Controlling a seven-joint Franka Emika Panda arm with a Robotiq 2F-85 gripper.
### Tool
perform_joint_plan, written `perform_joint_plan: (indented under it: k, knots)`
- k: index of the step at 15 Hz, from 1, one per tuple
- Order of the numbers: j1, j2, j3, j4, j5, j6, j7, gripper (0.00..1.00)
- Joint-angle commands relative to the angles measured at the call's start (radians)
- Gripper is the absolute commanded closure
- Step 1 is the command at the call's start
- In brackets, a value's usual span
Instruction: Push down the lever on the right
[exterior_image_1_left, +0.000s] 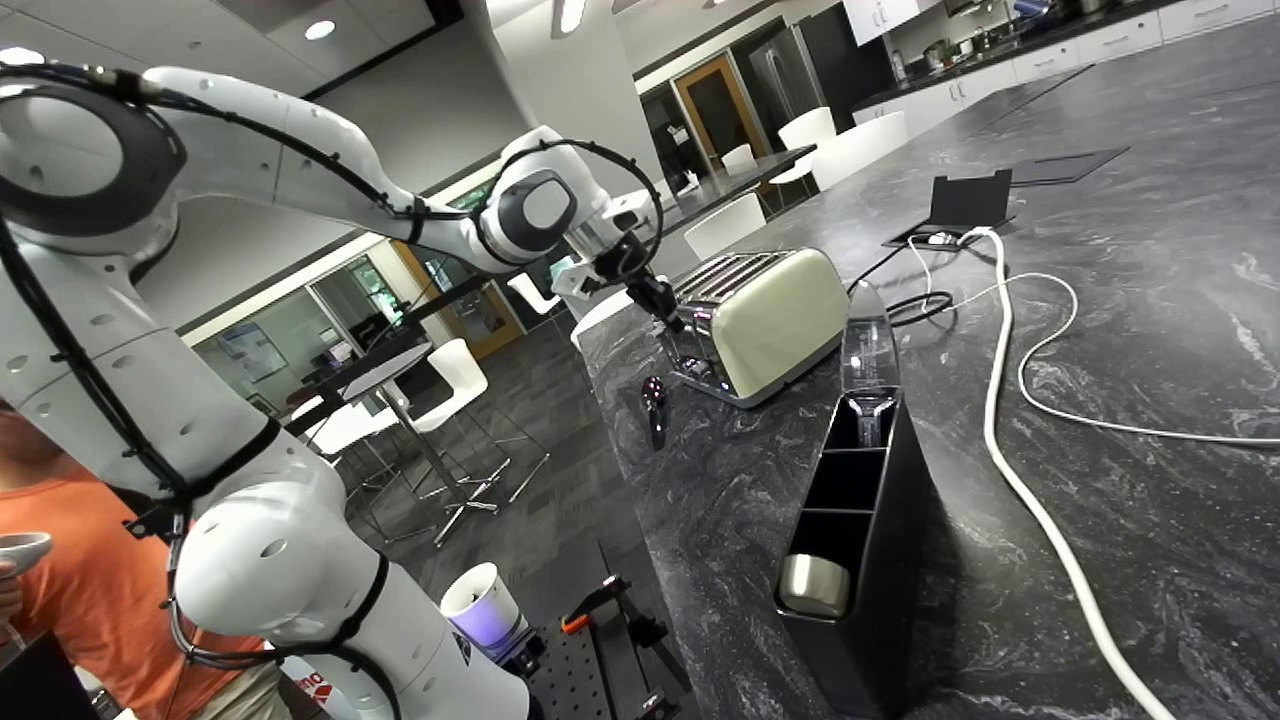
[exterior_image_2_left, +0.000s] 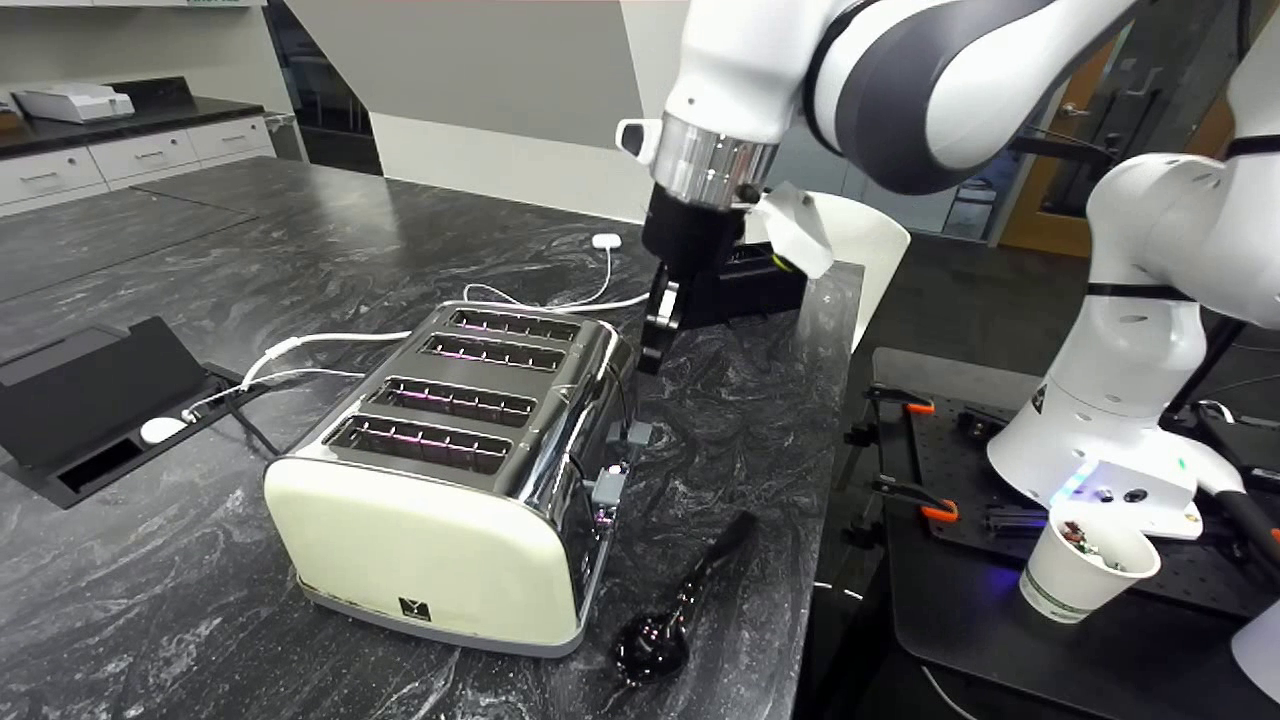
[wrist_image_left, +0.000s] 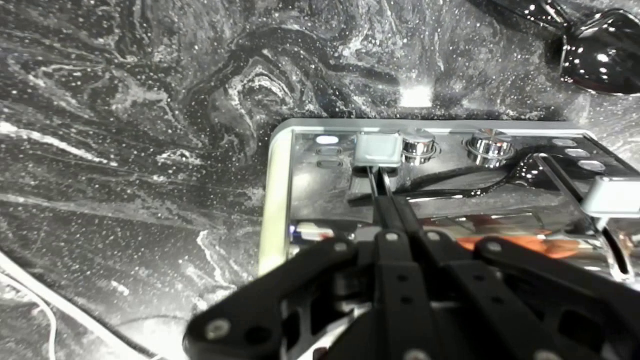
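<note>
Arching over a countertop, a robot arm is pointing its gripper downward, fingers nearly together, a toaster lever sitting at their 12 o'clock in wrist view.

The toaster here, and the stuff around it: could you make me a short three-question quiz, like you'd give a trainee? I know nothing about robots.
1. Count: in an exterior view, how many bread slots are on top of the toaster?

2. True or false: in both exterior views, the black utensil lies on the countertop beside the toaster.

3. Multiple choice: in the wrist view, what appears just beyond the tip of the closed end effector?
A) a white cable
B) a grey lever knob
C) a paper cup

Key: 1. Four. 2. True. 3. B.
</note>
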Motion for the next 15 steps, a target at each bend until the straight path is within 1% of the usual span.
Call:
perform_joint_plan:
  k: [1,3,7,15]
  knots:
    - [0.002,-0.185,0.019,-0.089,0.017,-0.065,0.024,1.0]
    - [-0.004,-0.242,0.032,-0.11,0.013,-0.085,0.032,1.0]
    - [-0.01,-0.319,0.056,-0.141,0.012,-0.1,0.045,1.0]
    - [-0.027,-0.363,0.091,-0.17,-0.01,-0.071,0.055,1.0]
